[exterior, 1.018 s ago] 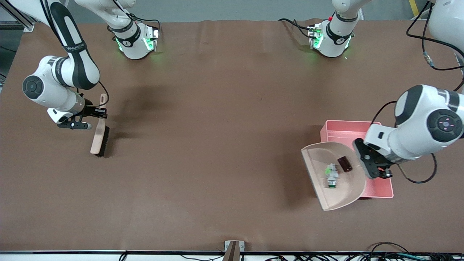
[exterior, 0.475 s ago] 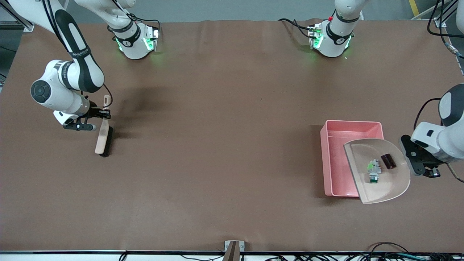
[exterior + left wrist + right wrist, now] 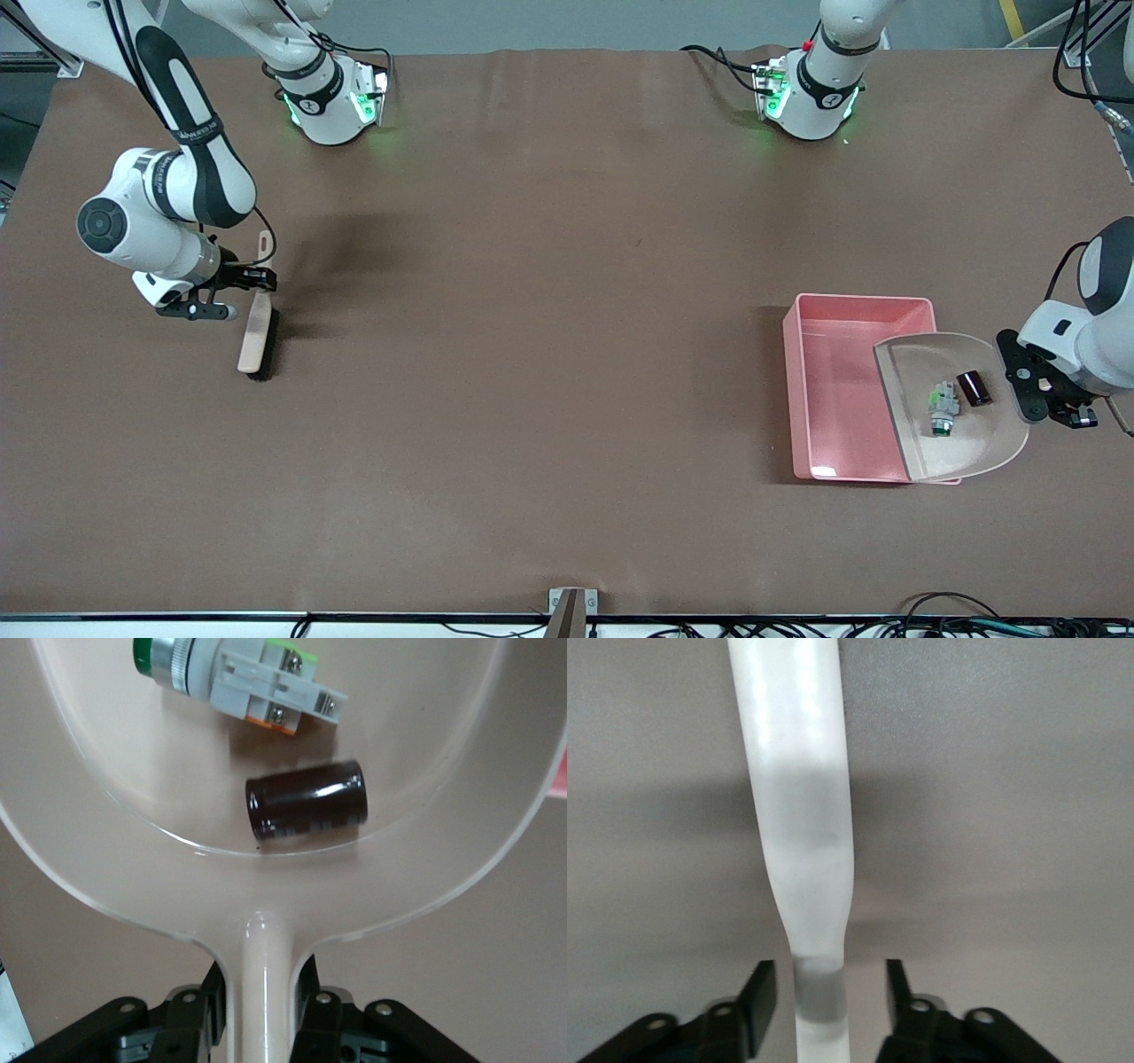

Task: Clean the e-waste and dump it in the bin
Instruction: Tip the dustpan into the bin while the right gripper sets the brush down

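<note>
With my left gripper [image 3: 259,1014] clamping the dustpan [image 3: 974,443] over the bin [image 3: 833,399], I'd tip slowly so both parts [image 3: 957,403] slide in, while my right gripper [image 3: 246,282] waits, fingers loosely around the brush [image 3: 255,332].

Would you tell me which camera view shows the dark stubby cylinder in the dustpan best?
The left wrist view: the dark cylinder shows large and clear, lying in the dustpan beside the white block. The front view shows it only as a speck; the right wrist view misses it.

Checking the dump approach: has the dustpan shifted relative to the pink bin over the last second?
Yes. The dustpan, held by the left gripper, has moved across the bin toward the left arm's end of the table, now overhanging that end's rim.
</note>
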You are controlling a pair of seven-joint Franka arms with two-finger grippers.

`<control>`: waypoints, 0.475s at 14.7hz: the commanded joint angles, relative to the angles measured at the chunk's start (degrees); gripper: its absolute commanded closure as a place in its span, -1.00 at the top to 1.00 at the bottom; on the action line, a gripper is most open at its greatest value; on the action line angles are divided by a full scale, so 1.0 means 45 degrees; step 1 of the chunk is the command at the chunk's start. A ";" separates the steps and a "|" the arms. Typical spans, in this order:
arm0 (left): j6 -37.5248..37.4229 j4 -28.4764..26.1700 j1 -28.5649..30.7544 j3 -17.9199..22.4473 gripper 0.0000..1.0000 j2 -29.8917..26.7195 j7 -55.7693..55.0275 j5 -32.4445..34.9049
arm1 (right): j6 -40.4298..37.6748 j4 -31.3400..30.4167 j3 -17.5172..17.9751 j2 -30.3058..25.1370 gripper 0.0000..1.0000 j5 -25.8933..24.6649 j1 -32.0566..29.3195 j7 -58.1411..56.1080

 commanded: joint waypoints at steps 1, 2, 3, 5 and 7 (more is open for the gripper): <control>0.0050 -0.0527 0.0019 -0.0088 -0.68 -0.0176 -0.0120 0.1220 | 0.0128 -0.0034 0.0204 -0.0029 1.00 -0.0264 -0.0267 -0.0037; 0.0070 -0.0547 0.0019 -0.0088 -0.69 -0.0156 -0.0139 0.1611 | 0.0109 -0.0015 0.0204 -0.0029 1.00 -0.0264 -0.0267 -0.0037; 0.0070 -0.0548 0.0019 -0.0088 -0.69 -0.0137 -0.0159 0.1886 | 0.0032 0.0043 0.0204 -0.0048 1.00 -0.0245 -0.0267 0.0002; 0.0070 -0.0567 -0.0001 -0.0088 -0.69 -0.0078 -0.0159 0.2278 | -0.0008 0.0239 0.0223 -0.0048 1.00 -0.0187 -0.0248 0.0080; 0.0050 -0.0567 -0.0020 -0.0088 -0.69 -0.0078 -0.0179 0.2745 | -0.0357 0.0647 0.0223 -0.0048 1.00 -0.0128 -0.0208 0.0022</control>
